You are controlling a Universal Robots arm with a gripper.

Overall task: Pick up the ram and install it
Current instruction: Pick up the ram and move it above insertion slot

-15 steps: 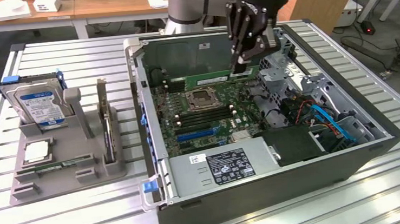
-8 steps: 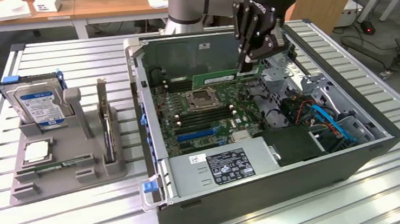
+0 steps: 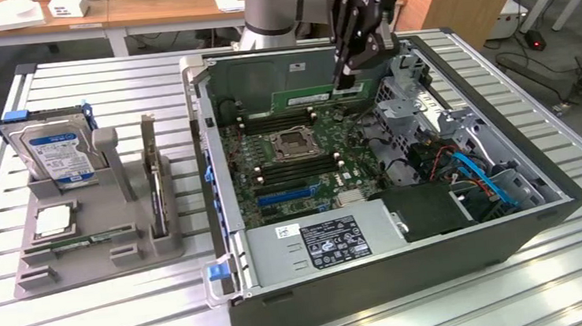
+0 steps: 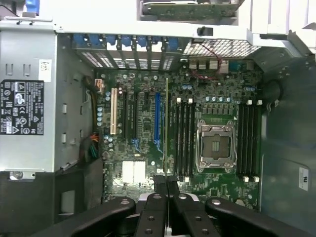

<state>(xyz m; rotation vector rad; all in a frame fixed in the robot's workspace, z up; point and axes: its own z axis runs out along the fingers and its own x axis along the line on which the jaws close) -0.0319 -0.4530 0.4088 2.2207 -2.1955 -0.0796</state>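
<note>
1. Gripper state: the gripper (image 3: 347,81) is clenched on the ram (image 3: 319,95). In the wrist view the two fingers meet on the near end of the ram (image 4: 166,128), which runs edge-on away from the gripper (image 4: 166,181).
2. Ram location: the ram hangs inside the open computer case (image 3: 548,211), above the motherboard (image 3: 270,173) and on the far side of the processor socket (image 3: 292,143). It looks clear of the board rather than seated, though the gap cannot be judged exactly.
3. Alignment, wrist view: the ram's edge lies parallel to the memory slots (image 4: 183,138). It sits between the blue slot (image 4: 157,118) and the nearest memory slot, just beside that slot, not directly over it as far as can be told.
4. Step in hand: pick-up appears complete. The work stands at positioning the ram over a slot, and installation is not yet done.
5. What seating calls for, as a judgement:
   - a small sideways correction to centre the edge over one slot;
   - the ram kept upright and parallel to the slot;
   - a straight, even press along its length.
6. Other items: on the surface (image 3: 94,322), at the exterior view's left, a holder (image 3: 87,244) carries a hard drive (image 3: 56,152), well apart from the gripper.
</note>
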